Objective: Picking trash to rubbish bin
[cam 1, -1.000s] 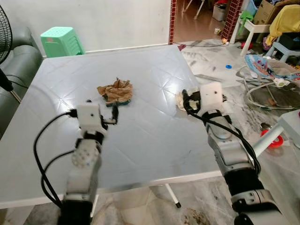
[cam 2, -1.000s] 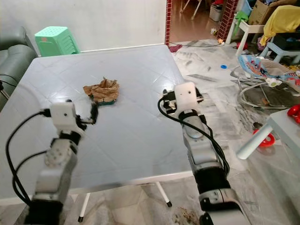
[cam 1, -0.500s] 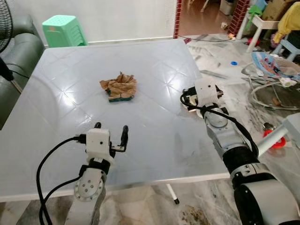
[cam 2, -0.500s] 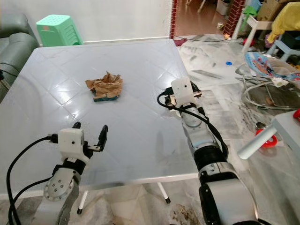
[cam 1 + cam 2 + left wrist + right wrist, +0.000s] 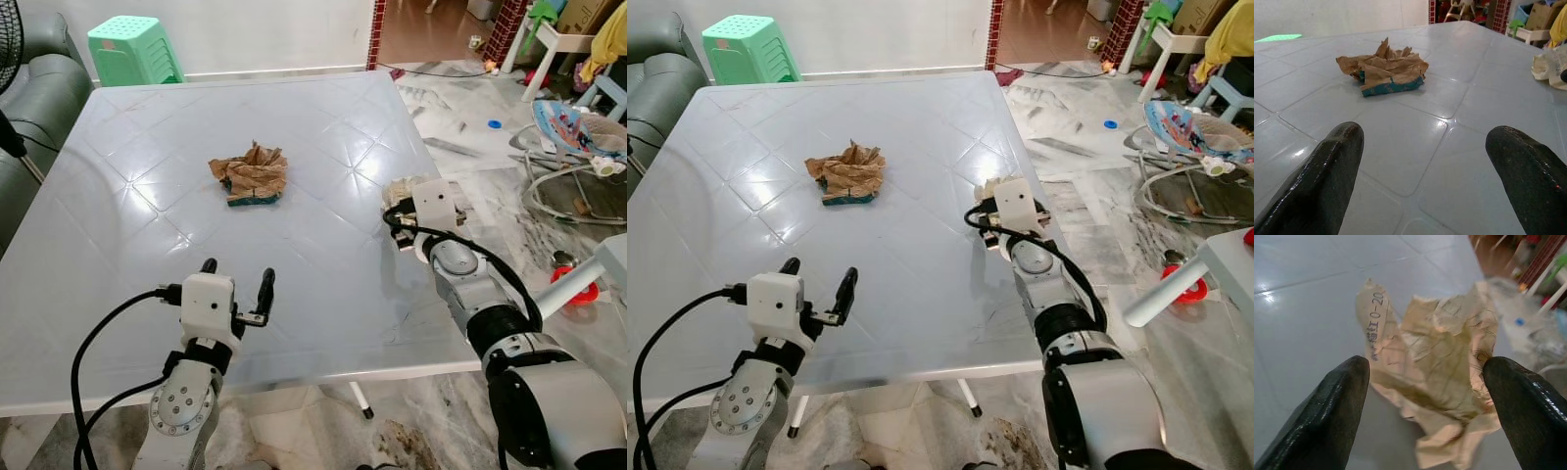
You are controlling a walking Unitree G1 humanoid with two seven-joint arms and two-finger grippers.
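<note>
Legible text occurs on one item: the crumpled cream paper (image 5: 1442, 367) lying on the desk (image 5: 1312, 298), seen in the right wrist view. Along one creased flap runs a line of dark print, of which the characters "0-20" can be read; the marks that precede them on the same line look like Chinese characters but are too blurred and folded to make out. The crumpled brown paper (image 5: 1383, 68) with a teal band, seen in the left wrist view, shows no readable print
</note>
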